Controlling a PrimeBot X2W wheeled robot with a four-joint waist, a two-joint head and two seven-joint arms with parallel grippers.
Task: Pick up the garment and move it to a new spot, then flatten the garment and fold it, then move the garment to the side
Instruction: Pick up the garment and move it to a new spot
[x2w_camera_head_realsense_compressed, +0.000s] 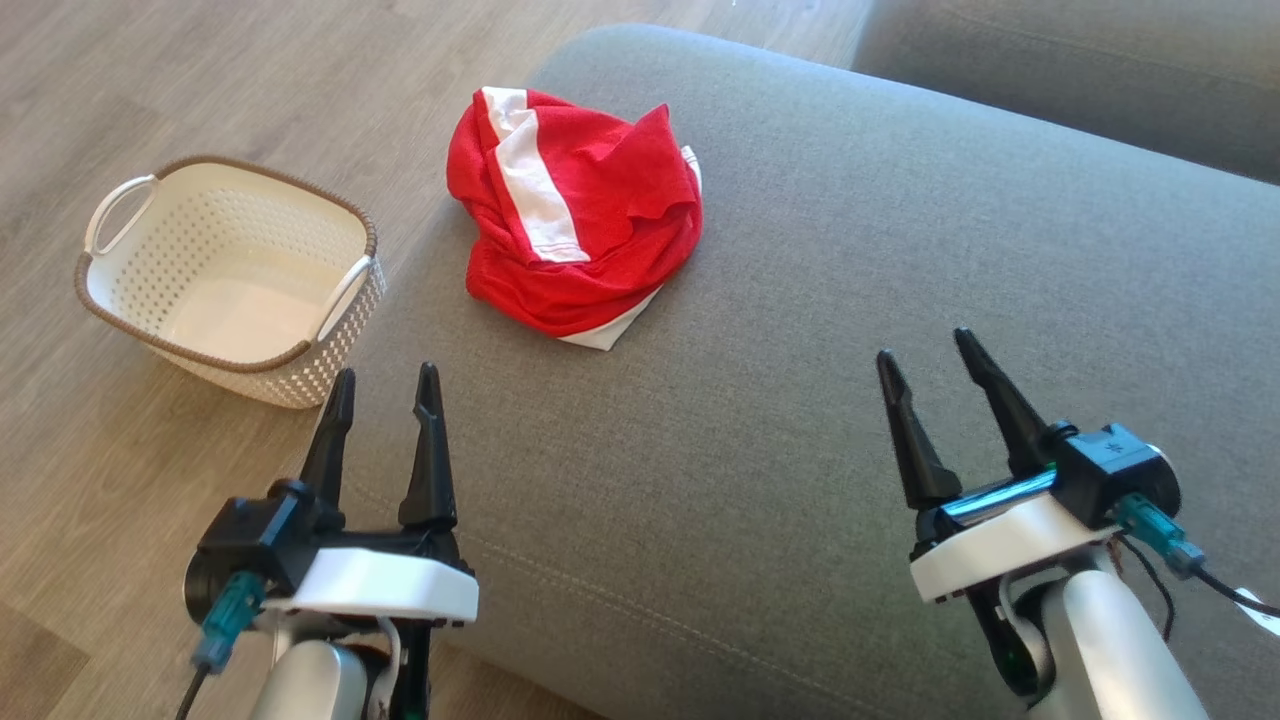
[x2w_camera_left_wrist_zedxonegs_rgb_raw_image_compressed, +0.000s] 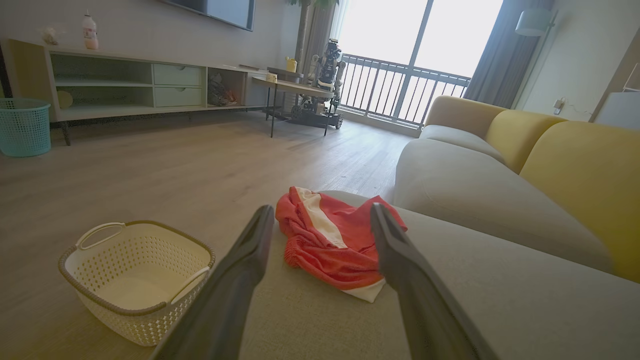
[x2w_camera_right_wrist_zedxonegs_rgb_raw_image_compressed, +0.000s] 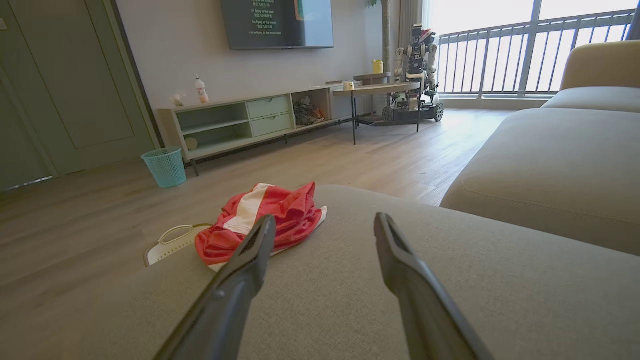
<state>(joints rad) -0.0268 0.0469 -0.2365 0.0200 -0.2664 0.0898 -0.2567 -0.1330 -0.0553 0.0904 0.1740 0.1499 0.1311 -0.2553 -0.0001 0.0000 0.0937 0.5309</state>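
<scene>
A crumpled red garment (x2w_camera_head_realsense_compressed: 575, 215) with a white stripe lies bunched near the left edge of the grey sofa cushion (x2w_camera_head_realsense_compressed: 820, 300). My left gripper (x2w_camera_head_realsense_compressed: 385, 385) hovers open at the cushion's near left corner, well short of the garment, nothing between its fingers. My right gripper (x2w_camera_head_realsense_compressed: 925, 350) stands open over the cushion's near right, also empty. In the left wrist view the garment (x2w_camera_left_wrist_zedxonegs_rgb_raw_image_compressed: 332, 240) lies ahead between the open fingers of the left gripper (x2w_camera_left_wrist_zedxonegs_rgb_raw_image_compressed: 322, 215). In the right wrist view the garment (x2w_camera_right_wrist_zedxonegs_rgb_raw_image_compressed: 260, 220) lies ahead to the left of the right gripper (x2w_camera_right_wrist_zedxonegs_rgb_raw_image_compressed: 325, 220).
A white perforated basket (x2w_camera_head_realsense_compressed: 230, 280) with a brown rim stands on the wooden floor just left of the cushion. Another sofa section (x2w_camera_head_realsense_compressed: 1080, 70) lies at the far right. A TV cabinet (x2w_camera_right_wrist_zedxonegs_rgb_raw_image_compressed: 250, 122), teal bin (x2w_camera_right_wrist_zedxonegs_rgb_raw_image_compressed: 165, 166) and side table (x2w_camera_right_wrist_zedxonegs_rgb_raw_image_compressed: 380, 90) stand across the room.
</scene>
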